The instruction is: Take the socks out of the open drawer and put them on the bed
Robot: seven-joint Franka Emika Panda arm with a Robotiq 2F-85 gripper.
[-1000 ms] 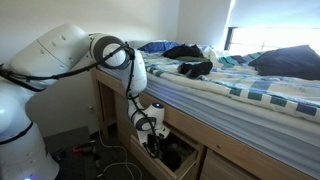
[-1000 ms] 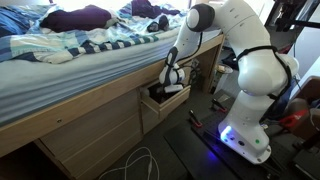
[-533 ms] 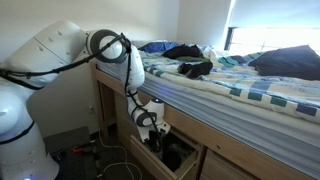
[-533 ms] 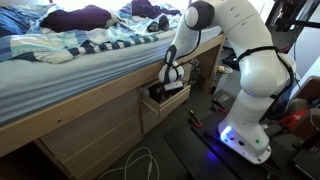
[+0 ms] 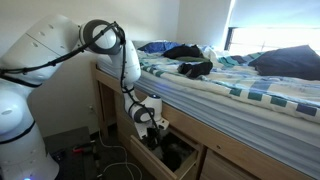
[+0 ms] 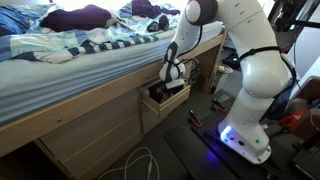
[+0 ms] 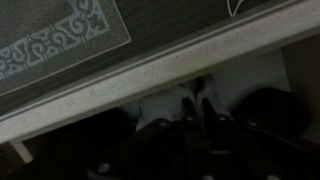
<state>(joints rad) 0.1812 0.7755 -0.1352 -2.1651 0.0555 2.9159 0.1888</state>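
Observation:
My gripper (image 5: 151, 124) reaches down into the open wooden drawer (image 5: 178, 160) under the bed (image 5: 235, 88); both exterior views show this (image 6: 168, 84). In the wrist view the two dark fingers stand close together, and my gripper (image 7: 198, 102) pinches a white sock (image 7: 163, 106) at their tips. Darker bundles (image 7: 262, 112) lie beside it in the drawer, too dim to make out. The drawer front (image 6: 165, 103) stands pulled out below the bed frame.
The bed (image 6: 70, 60) carries a striped cover with dark clothes (image 5: 190, 68) and a dark heap (image 6: 80, 17) on top. White cables (image 6: 140, 160) lie on the floor. The robot base (image 6: 245, 135) stands near the drawer. A patterned grey mat (image 7: 60, 35) shows above the drawer edge.
The arm's elbow has swung up and away from the bed. The gripper has risen slightly in the drawer.

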